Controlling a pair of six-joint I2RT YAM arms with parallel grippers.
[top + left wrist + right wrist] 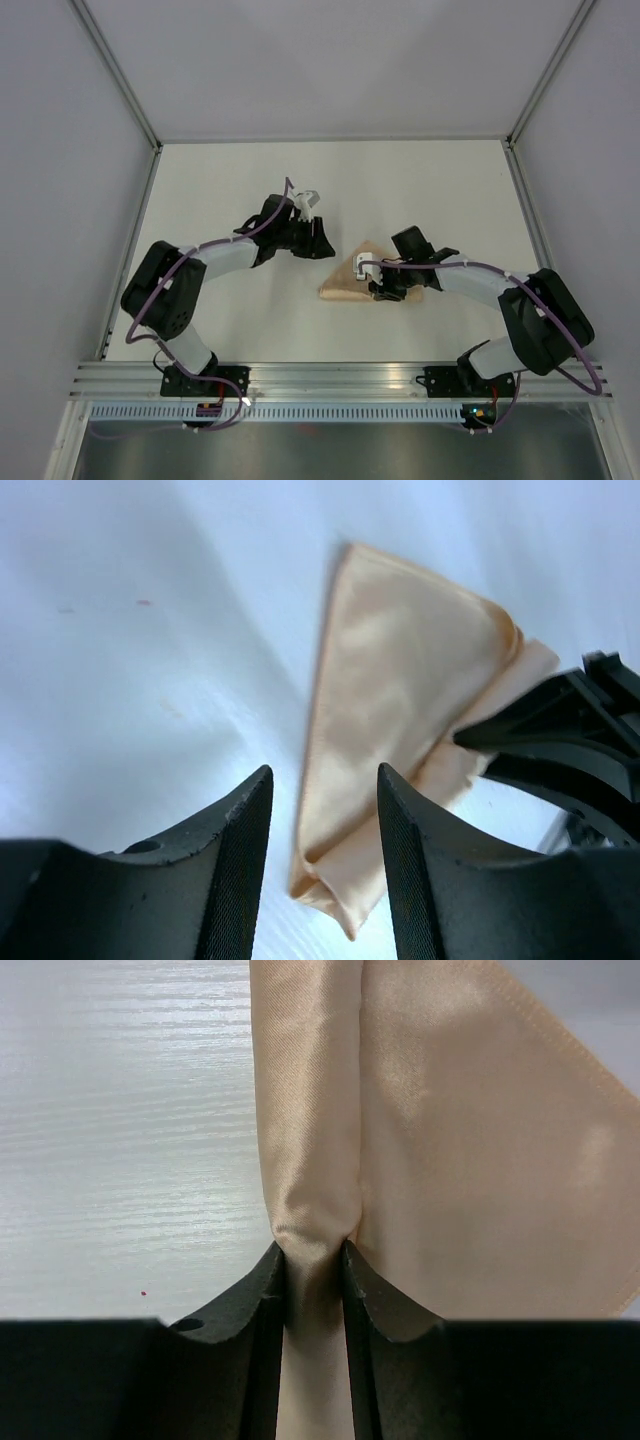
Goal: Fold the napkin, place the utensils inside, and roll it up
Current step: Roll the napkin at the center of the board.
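The peach-orange napkin (345, 282) lies folded into a triangle at the table's middle, with a rolled edge along one side. My right gripper (378, 290) is shut on that rolled edge; in the right wrist view the roll (305, 1140) runs straight into the right gripper (310, 1255). My left gripper (322, 240) is open and empty, just left of and above the napkin's point. In the left wrist view the left gripper (323, 775) frames the napkin (400, 660), without touching it, and the right gripper (560, 740) shows at the right. The utensils are out of view.
The white table (250, 190) is boxed in by pale walls on three sides. An aluminium rail (340, 375) with both arm bases runs along the near edge.
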